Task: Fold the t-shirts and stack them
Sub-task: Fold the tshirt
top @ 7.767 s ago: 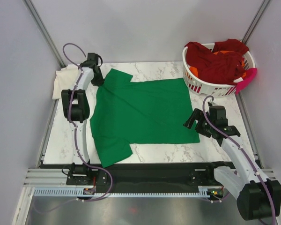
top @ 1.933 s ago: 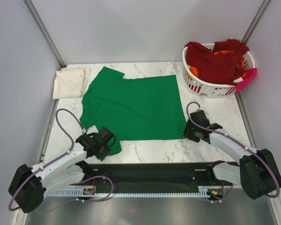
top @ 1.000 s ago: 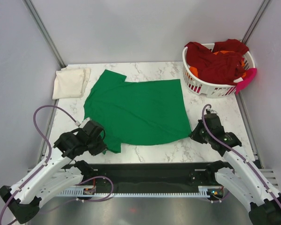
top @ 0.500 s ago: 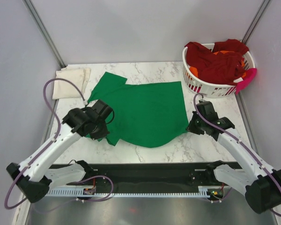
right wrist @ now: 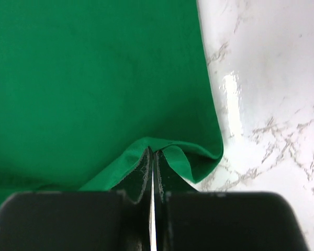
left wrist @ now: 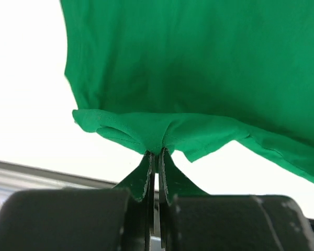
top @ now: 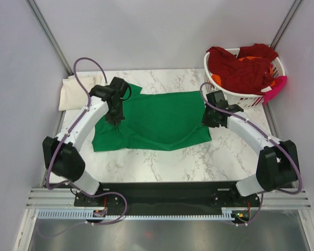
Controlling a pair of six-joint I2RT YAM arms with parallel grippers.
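A bright green t-shirt (top: 157, 119) lies across the middle of the marble table, its near edge lifted and carried back over itself. My left gripper (top: 115, 116) is shut on the shirt's left edge; in the left wrist view the green cloth (left wrist: 199, 68) bunches at the left gripper (left wrist: 156, 152). My right gripper (top: 208, 118) is shut on the shirt's right edge, and the right wrist view shows a green fold (right wrist: 94, 78) pinched at the right gripper (right wrist: 153, 152). A folded cream t-shirt (top: 72, 93) sits at the far left. Dark red and orange t-shirts (top: 243, 68) fill the basket.
A white slatted laundry basket (top: 225, 94) stands at the back right corner, with a pink cloth (top: 275, 90) hanging over its rim. Grey walls close in both sides. Bare marble table (top: 162, 162) shows near the front edge.
Both grippers, shut on the green shirt's near edge, have moved away from the table's front toward the back, dragging that edge up over the shirt. The shirt now looks shorter front to back.
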